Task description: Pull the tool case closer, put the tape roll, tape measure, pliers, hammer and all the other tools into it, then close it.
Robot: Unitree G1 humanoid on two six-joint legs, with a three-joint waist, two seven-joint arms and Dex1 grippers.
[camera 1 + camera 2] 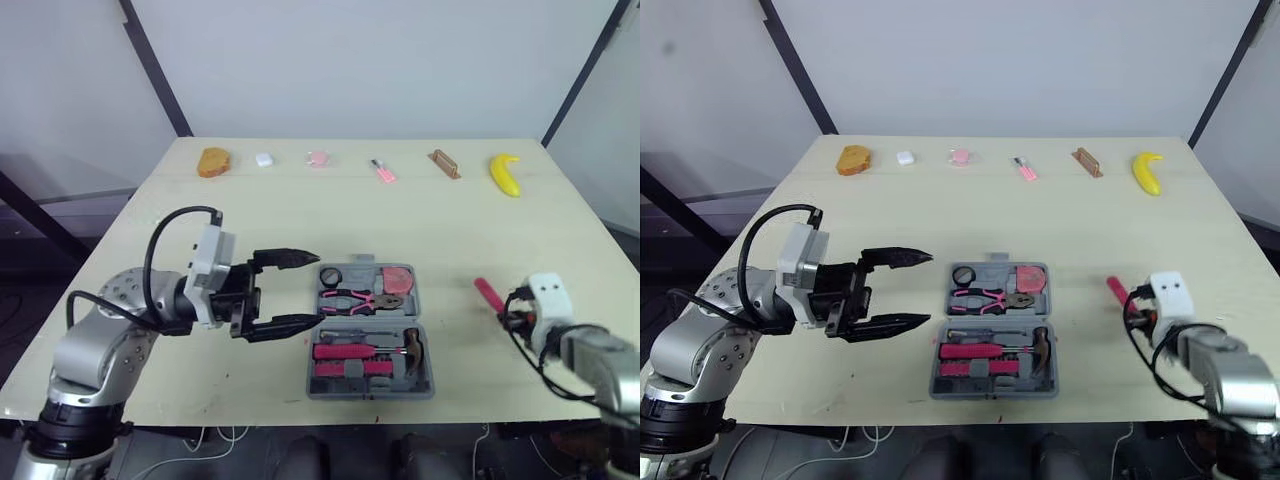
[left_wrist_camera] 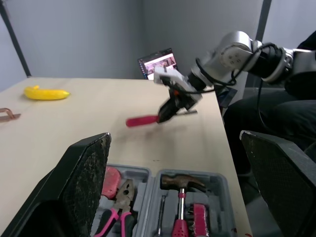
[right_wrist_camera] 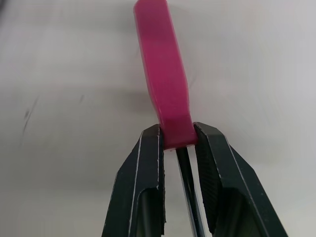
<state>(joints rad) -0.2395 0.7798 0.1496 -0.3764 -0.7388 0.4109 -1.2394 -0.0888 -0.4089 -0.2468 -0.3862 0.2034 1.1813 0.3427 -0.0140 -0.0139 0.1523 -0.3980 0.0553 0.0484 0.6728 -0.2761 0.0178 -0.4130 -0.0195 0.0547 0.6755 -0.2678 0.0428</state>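
Pale wooden surface carries the open case near its front edge, nearly full; the right tool is clamped on a pink screwdriver well right of it, which probably must go in next, while the left tool gapes wide beside the case.

Grey tool case open, pink-handled screwdriver to its right

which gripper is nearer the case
Left. The left gripper is open by the left edge of the case; the right gripper is off to its right, shut on a screwdriver.
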